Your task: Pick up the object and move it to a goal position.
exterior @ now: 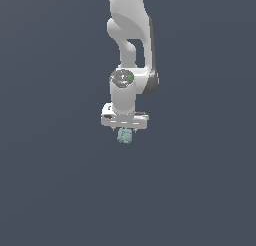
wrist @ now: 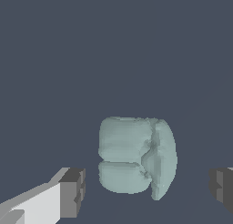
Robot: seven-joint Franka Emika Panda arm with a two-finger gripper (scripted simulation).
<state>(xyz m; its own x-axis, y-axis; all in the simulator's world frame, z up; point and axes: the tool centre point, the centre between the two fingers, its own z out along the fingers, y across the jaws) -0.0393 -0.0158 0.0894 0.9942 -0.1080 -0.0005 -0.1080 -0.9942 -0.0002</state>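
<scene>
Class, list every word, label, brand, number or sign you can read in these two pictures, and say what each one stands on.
None: no readable text in either view.
The object is plain pale teal-green, with no label.
The white arm and the gripper, jaws apart either side of the object, bear no brand or number.
The round cap on the wrist joint shows small coloured specks, too small to read as signs.

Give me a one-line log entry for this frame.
phase: pre-grasp | gripper: open, straddling object | teal-green lumpy object: between fingers, untouched, gaps both sides | goal: not visible
</scene>
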